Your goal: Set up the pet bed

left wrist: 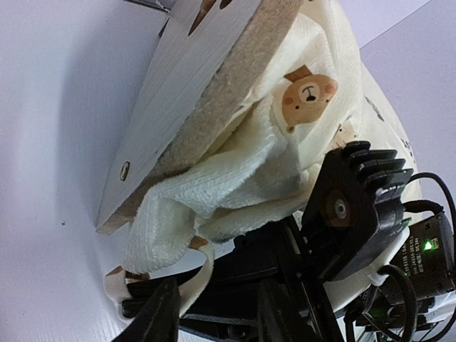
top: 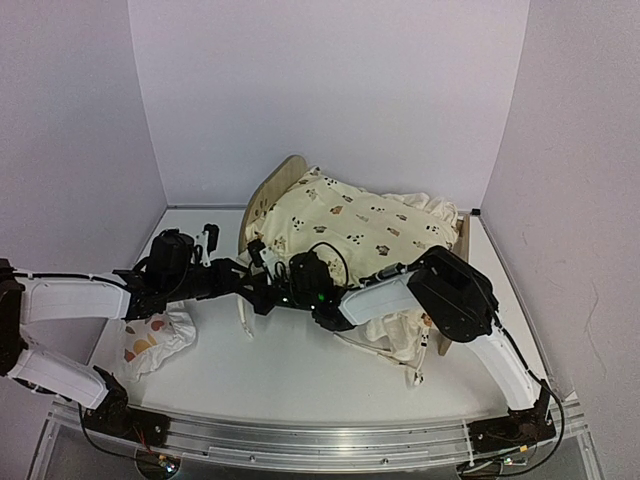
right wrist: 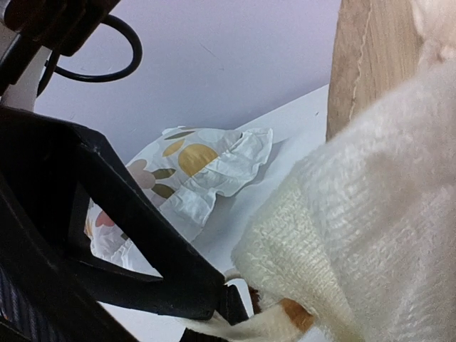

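The small light-wood pet bed with arched headboard (top: 272,195) stands toward the back of the counter (top: 300,375) under a cream animal-print cushion (top: 360,228), whose cream tie (left wrist: 204,274) the spread left fingers (left wrist: 162,317) address, probably for fastening, while the right fingers (right wrist: 142,235) are shut.

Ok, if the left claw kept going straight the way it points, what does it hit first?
Probably the right claw, lying just ahead of the left claw with a cream tie draped over it; the cushion hangs beyond. Depth is unclear.
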You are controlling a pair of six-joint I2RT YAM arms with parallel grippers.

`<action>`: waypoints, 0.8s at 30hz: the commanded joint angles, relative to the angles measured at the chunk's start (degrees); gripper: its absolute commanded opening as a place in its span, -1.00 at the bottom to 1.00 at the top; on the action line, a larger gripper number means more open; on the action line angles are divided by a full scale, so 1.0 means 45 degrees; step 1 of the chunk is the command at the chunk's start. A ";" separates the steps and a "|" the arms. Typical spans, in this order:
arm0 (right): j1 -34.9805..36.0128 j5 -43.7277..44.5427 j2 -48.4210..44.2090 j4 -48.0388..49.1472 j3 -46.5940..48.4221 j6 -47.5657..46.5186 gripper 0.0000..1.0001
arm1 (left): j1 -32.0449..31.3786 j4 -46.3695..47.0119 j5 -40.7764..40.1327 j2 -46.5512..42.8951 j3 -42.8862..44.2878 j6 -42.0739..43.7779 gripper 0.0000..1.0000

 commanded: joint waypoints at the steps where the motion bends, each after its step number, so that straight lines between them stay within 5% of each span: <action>1: -0.0242 -0.0333 0.0174 0.1464 0.0045 0.0405 -1.00 | 0.0051 -0.0743 -0.0049 -0.0624 0.0786 0.0337 -0.06; 13: -0.0507 -0.0673 0.0926 0.2188 0.0698 0.1296 -1.00 | 0.0071 -0.4558 -0.3290 -0.2188 0.2110 0.1151 0.69; 16: -0.0545 -0.0887 0.1031 0.2266 0.0787 0.1307 -1.00 | 0.0248 -0.5162 -0.3468 -0.2071 0.2478 0.1270 0.43; 24: -0.0753 -0.1339 0.1131 0.2735 0.0614 0.1300 -1.00 | 0.1906 -0.4416 0.0266 -0.0175 0.2754 0.1316 -0.06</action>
